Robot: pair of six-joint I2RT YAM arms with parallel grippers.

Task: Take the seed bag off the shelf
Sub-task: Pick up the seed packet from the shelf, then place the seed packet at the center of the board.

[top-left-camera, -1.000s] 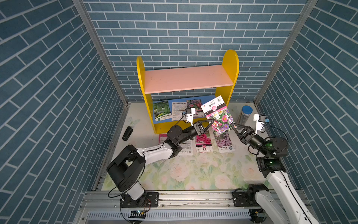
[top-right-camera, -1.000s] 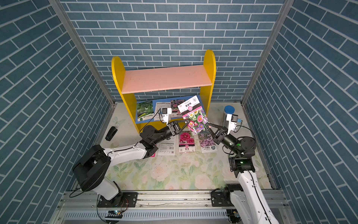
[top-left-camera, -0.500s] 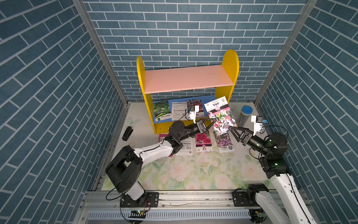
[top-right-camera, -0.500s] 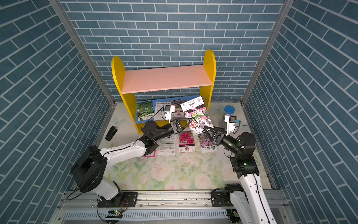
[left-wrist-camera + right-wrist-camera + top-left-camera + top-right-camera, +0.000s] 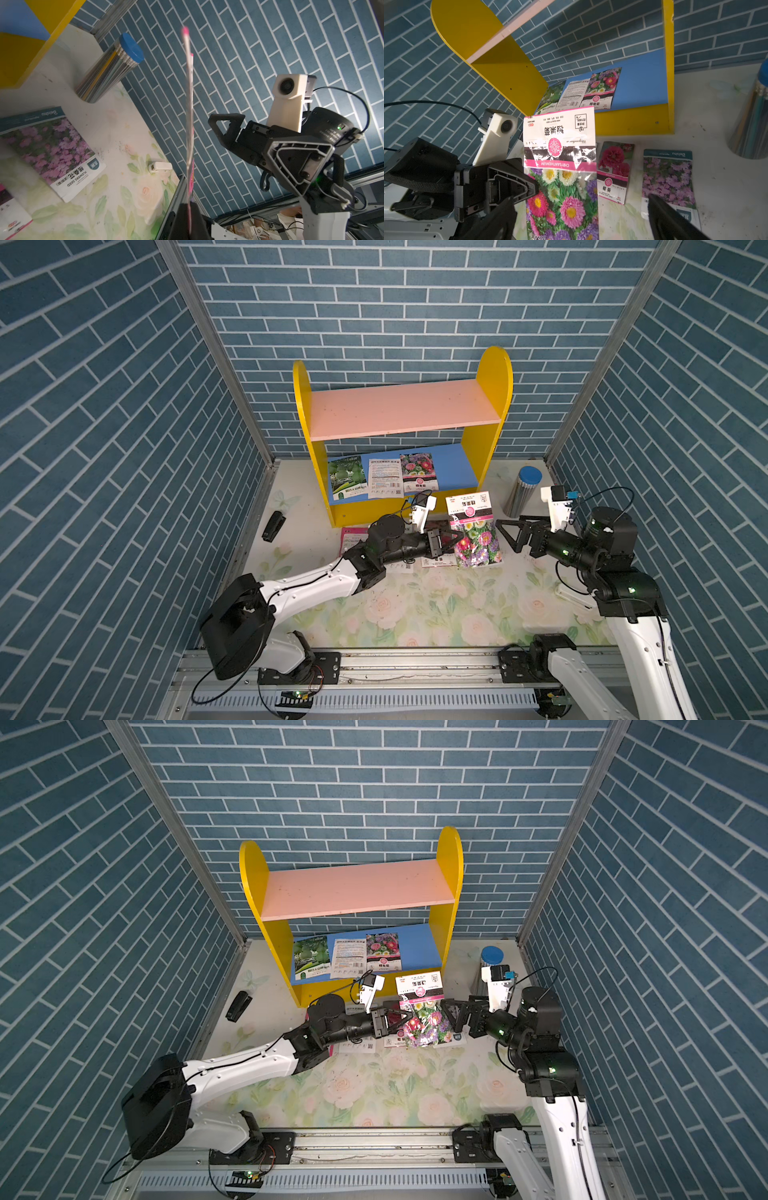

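Observation:
The seed bag [image 5: 473, 531] [image 5: 422, 1013], printed with pink, white and purple flowers, stands upright and upside down just in front of the shelf [image 5: 494, 377] [image 5: 451, 853]. My left gripper [image 5: 456, 537] [image 5: 405, 1017] [image 5: 189, 207] is shut on the bag's edge. The left wrist view shows the bag [image 5: 190, 124] edge-on. My right gripper [image 5: 505, 535] [image 5: 451, 1016] [image 5: 580, 200] is open on the bag's other side, apart from it, facing its printed front [image 5: 560, 166]. Three more bags [image 5: 384, 477] lie on the shelf's blue lower board.
Several seed bags [image 5: 667, 178] lie flat on the floral table under and beside the held one. A shiny cylinder with a blue lid [image 5: 524, 491] stands right of the shelf. A black stapler-like object [image 5: 273, 526] lies at the left. A white clip [image 5: 160, 167] lies near the table's edge.
My right gripper has opened, let go of the seed bag and drawn back to the right. The left gripper has lowered the bag from shelf height towards the table.

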